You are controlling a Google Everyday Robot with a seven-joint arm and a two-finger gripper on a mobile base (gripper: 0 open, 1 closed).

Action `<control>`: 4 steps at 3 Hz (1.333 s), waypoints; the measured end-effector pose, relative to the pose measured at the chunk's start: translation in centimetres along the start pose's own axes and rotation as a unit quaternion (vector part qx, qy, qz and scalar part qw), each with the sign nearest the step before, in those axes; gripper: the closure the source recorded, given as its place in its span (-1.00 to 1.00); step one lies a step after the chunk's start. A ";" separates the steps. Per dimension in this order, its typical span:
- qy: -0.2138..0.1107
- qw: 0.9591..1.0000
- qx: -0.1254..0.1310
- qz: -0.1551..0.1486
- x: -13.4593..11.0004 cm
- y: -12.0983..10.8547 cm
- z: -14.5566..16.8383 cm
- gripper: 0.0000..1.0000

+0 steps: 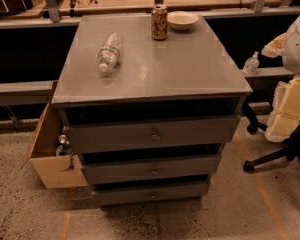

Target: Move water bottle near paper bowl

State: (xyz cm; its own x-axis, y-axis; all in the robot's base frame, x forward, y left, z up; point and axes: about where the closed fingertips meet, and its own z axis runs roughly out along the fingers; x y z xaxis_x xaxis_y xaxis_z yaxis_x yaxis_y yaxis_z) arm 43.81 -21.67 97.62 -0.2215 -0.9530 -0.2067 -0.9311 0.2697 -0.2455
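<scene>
**Bottle not yet grasped, gripper partly in frame**

The gripper is partly visible at the right edge of the camera view, jaws open. The water bottle (110, 52) lies on its side on the grey cabinet top (180, 69), well left of the drink can (159, 22) and nearer the front edge, with its cap end pointing frontward. The paper bowl (182, 20) sits just right of the can, seemingly not touching it. The step in hand looks like reach-and-grasp. Best to close across the ribbed body mid-length, since the bottle may roll. Then set it down front-right of the can, near the bowl, without knocking the can.
</scene>
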 end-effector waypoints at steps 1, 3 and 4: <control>0.000 1.000 0.000 0.000 0.0 0.0 0.0 -1.00; 0.001 0.987 0.014 -0.163 -3.4 -8.0 2.4 -1.00; -0.018 0.962 0.000 -0.271 -7.5 -12.7 4.9 -1.00</control>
State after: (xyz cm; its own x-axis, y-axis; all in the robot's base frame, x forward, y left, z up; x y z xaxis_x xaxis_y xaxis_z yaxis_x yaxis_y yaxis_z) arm 58.70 -17.27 97.67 0.3064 -0.9485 -0.0810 -0.9073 -0.2652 -0.3263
